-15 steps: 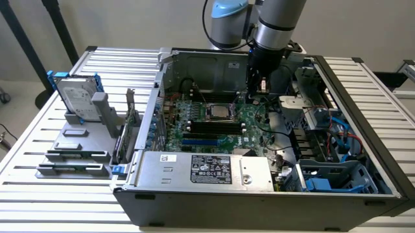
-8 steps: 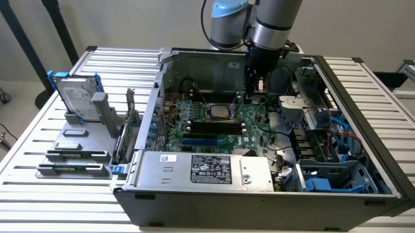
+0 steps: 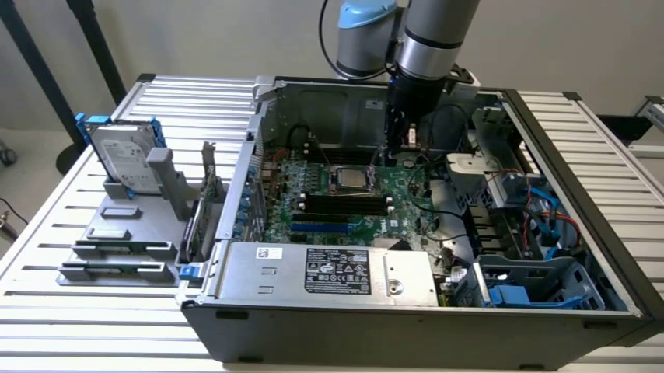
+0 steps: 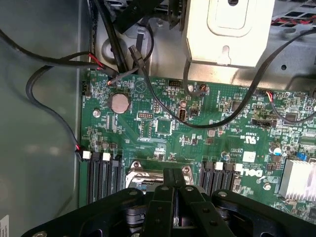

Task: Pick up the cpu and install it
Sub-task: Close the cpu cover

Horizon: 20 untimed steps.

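Since the cpu (image 3: pixel 349 179) lies flat in the socket (image 4: pixel 137 176) on the green board (image 4: pixel 148 123), squared to its frame, I judge my gripper (image 4: pixel 175 174) hangs close above it with fingers pressed together, holding nothing, its load delivered.

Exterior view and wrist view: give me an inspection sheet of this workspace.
Surface: white slatted metal table carries open grey computer case.
Job's things: small silver-grey square cpu appears seated in green motherboard socket.
Clutter: silver hard drive in blue frame, upright on grey holder.
End effector: black end effector shut, holding nothing visible, above the socket.
Cables: black cables loop across the board.
Surroundings: pale wall behind.
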{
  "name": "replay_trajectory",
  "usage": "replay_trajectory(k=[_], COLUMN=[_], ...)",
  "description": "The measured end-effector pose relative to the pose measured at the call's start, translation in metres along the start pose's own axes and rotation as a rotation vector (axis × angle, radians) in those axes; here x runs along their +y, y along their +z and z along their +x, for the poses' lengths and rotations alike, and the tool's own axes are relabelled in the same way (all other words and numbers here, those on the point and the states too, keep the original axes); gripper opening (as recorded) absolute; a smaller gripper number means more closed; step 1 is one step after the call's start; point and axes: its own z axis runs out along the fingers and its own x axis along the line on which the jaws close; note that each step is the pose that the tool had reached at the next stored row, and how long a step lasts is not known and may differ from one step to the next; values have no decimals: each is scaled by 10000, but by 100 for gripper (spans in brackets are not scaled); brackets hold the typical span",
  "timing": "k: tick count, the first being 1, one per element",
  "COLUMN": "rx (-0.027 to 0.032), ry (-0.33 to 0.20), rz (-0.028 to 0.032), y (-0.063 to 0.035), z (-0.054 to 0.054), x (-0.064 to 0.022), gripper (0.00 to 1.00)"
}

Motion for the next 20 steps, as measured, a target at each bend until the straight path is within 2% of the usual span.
replay_trajectory(k=[3, 8, 11, 13, 15, 17, 20], rx=[23, 63, 89, 100, 108, 114, 120], ry=[1, 0, -1, -2, -5, -8, -8], rz=[327, 930, 1233, 1385, 1501, 1591, 1694], y=[1, 3, 5, 10, 18, 28, 48], z=[1, 2, 4, 6, 8, 9, 8], x=[-10, -25, -61, -102, -144, -187, -266], gripper=[11, 11, 11, 11, 11, 11, 11])
